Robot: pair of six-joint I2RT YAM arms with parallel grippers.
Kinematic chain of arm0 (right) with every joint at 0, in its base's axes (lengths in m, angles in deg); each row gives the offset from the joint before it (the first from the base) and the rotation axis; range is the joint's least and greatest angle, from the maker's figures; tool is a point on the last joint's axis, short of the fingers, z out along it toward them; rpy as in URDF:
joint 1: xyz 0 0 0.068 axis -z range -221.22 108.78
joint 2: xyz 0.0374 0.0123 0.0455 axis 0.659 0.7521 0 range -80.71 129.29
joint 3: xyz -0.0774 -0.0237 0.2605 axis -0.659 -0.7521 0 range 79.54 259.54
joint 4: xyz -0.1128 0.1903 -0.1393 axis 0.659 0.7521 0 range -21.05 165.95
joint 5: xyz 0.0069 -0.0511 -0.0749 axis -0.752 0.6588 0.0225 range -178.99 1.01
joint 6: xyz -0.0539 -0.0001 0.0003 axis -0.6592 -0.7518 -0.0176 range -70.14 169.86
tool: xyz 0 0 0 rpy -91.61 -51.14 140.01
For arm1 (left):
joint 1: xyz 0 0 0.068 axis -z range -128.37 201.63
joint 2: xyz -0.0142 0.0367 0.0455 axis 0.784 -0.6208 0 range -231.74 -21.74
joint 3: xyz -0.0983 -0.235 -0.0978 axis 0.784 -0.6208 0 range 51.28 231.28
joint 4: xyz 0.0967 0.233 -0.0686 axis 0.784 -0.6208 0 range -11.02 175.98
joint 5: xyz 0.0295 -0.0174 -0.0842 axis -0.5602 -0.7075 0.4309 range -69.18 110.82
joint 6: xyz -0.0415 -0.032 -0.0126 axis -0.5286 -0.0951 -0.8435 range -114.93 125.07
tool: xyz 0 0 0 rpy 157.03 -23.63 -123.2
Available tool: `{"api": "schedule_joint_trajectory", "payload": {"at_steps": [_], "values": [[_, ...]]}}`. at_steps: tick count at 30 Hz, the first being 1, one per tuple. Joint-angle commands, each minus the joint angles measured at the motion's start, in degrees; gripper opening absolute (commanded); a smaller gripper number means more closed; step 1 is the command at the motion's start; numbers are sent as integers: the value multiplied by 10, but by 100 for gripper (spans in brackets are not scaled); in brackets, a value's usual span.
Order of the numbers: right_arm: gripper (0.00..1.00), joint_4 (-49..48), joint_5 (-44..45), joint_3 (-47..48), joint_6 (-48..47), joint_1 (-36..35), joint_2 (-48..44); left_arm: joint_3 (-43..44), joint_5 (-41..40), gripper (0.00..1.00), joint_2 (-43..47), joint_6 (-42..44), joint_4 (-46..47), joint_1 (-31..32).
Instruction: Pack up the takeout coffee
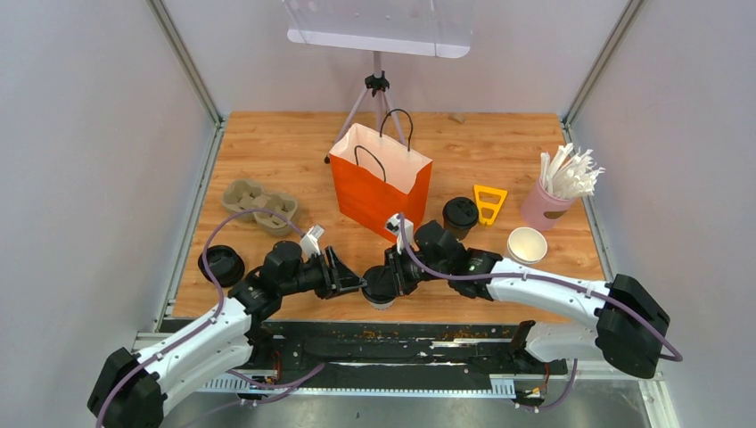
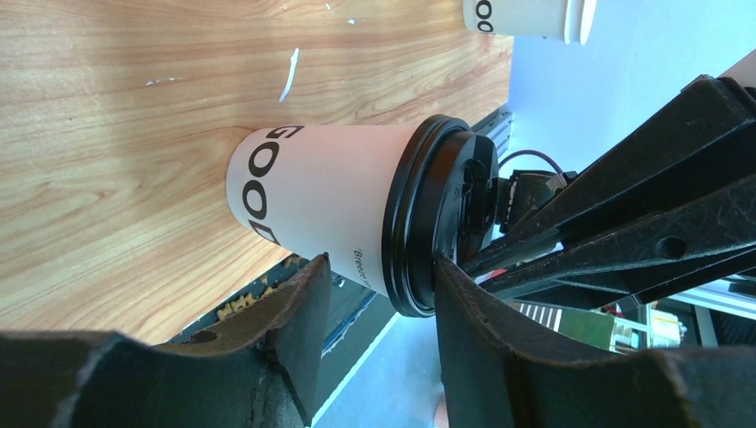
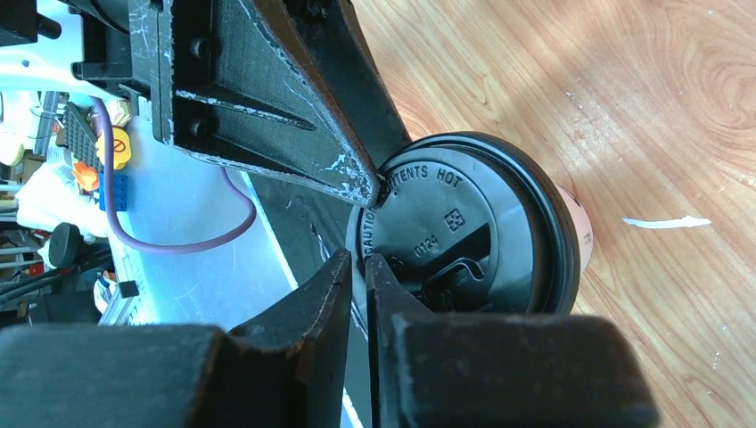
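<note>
One takeout coffee cup (image 1: 382, 290), white with a black lid (image 3: 472, 223), stands near the table's front edge with both grippers at it. My left gripper (image 2: 379, 266) is open and straddles the lid's rim: one finger touches the lid's top edge, the other is beside the cup wall (image 2: 321, 201). My right gripper (image 3: 359, 259) is nearly closed, and its tips pinch the lid's near rim. One more lidded cup stands at the right of the orange bag (image 1: 460, 212), and a stack of black lids at the left. The orange paper bag (image 1: 379, 187) stands open at mid-table.
A brown pulp cup tray (image 1: 258, 205) lies left of the bag. An open white cup (image 1: 527, 245), a yellow plastic piece (image 1: 488, 203) and a pink cup of white straws (image 1: 554, 196) are at the right. A tripod (image 1: 377, 89) stands behind the bag.
</note>
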Motion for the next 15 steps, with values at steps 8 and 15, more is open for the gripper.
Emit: {"api": "schedule_joint_trajectory", "payload": {"at_steps": [8,15], "values": [[13,17,56,-21,51,-3,-18,-38,16,71,58,-92,62,11],[13,4,74,-37,67,-4,-27,-73,-23,68,112,-154,61,46]]}}
